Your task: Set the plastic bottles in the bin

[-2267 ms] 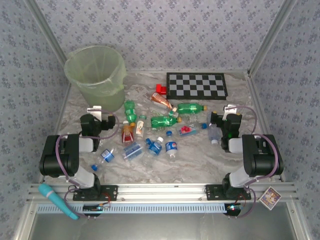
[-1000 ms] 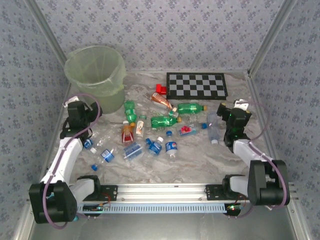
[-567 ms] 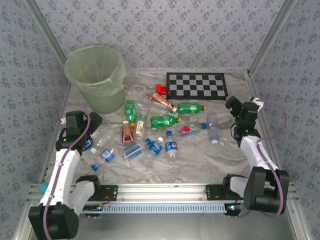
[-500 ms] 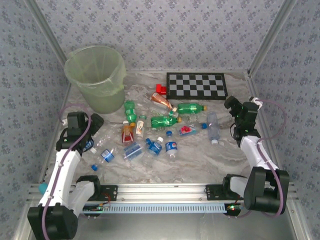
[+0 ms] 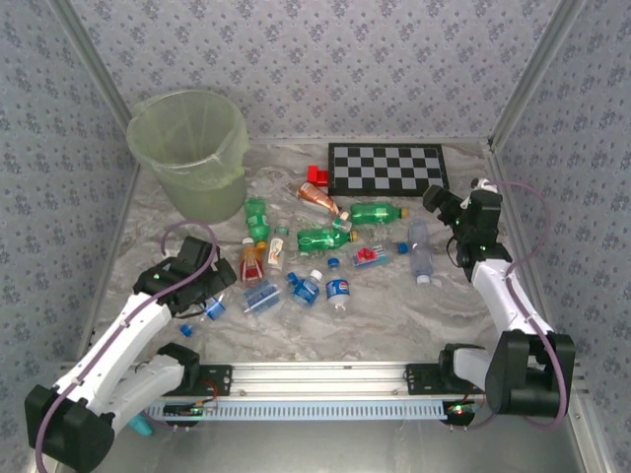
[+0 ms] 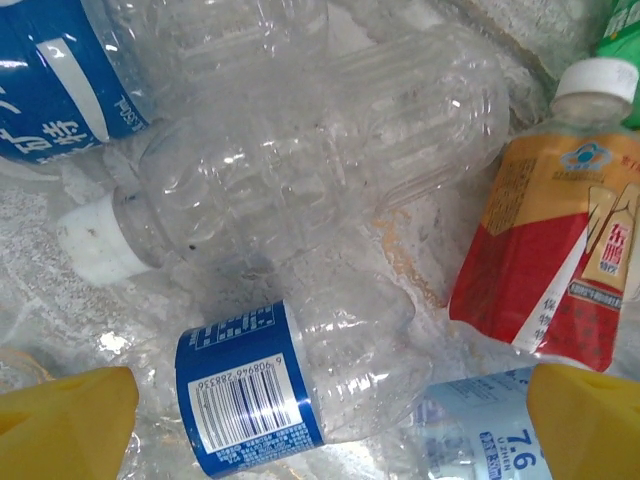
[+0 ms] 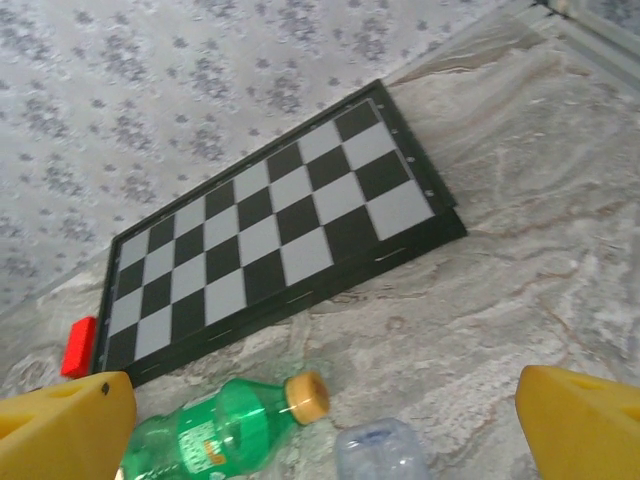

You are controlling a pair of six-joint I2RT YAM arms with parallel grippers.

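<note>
**Bottle-sorting scene, collection not yet begun.** The plastic bottles (image 5: 325,237) lie on their sides, scattered across the middle of the surface (image 5: 394,315). The bin (image 5: 202,192) stands upright at the far left, just beyond the scatter's edge. The left pincer (image 6: 325,425) is released and spread wide. It hangs low over a clear blue-labelled bottle (image 6: 290,385), with its fingers still above the body, apparently lining up a grasp. The right pincer (image 7: 320,420) is likewise released and holds nothing. It tilts toward a green bottle (image 7: 225,425) lying near the checkerboard (image 7: 270,240), probably its next target.
</note>
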